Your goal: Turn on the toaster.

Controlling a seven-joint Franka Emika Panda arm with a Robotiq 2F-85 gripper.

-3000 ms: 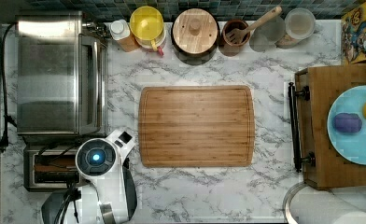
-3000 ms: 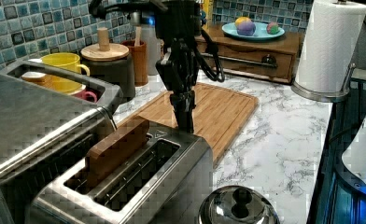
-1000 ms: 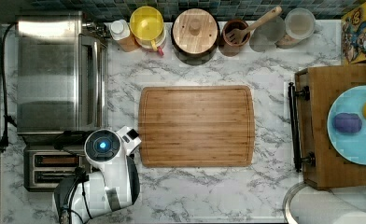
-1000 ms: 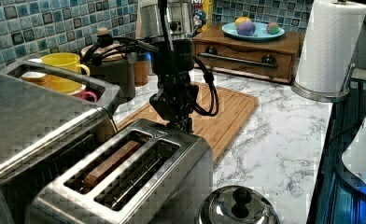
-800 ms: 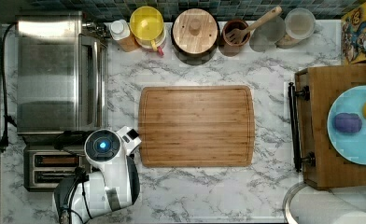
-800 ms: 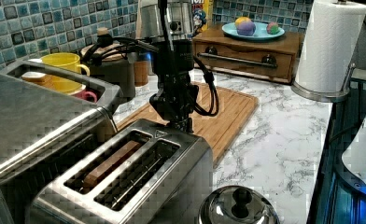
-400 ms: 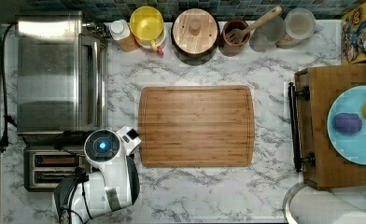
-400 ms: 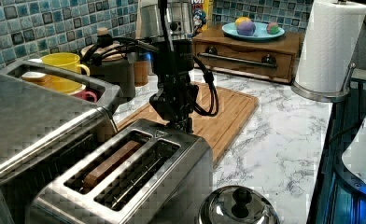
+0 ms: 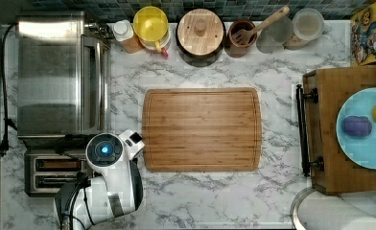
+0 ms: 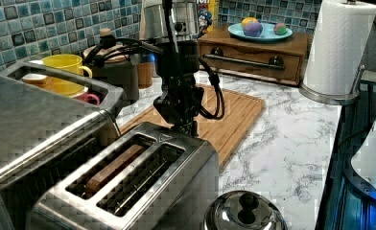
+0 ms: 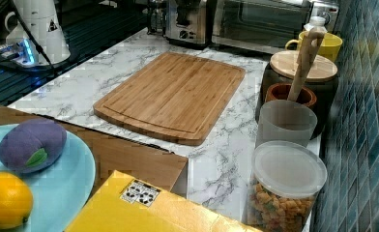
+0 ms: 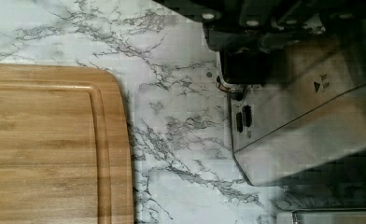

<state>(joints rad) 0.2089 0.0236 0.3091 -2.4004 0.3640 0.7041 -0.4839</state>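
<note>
- Toaster (image 10: pixel 128 187) stands at the left view's near left on a white marbled desk (image 10: pixel 282 143), beside a larger steel oven (image 10: pixel 28 124); a brown slice sits low in one slot.
- Hand (image 10: pixel 188 125) is at the toaster's far end, by the lever side; I cannot tell how far it is open.
- Board (image 9: pixel 202 129) lies mid-desk.
- Blue-green tiles (image 10: pixel 28 28) back the desk, jars lined along them.
</note>
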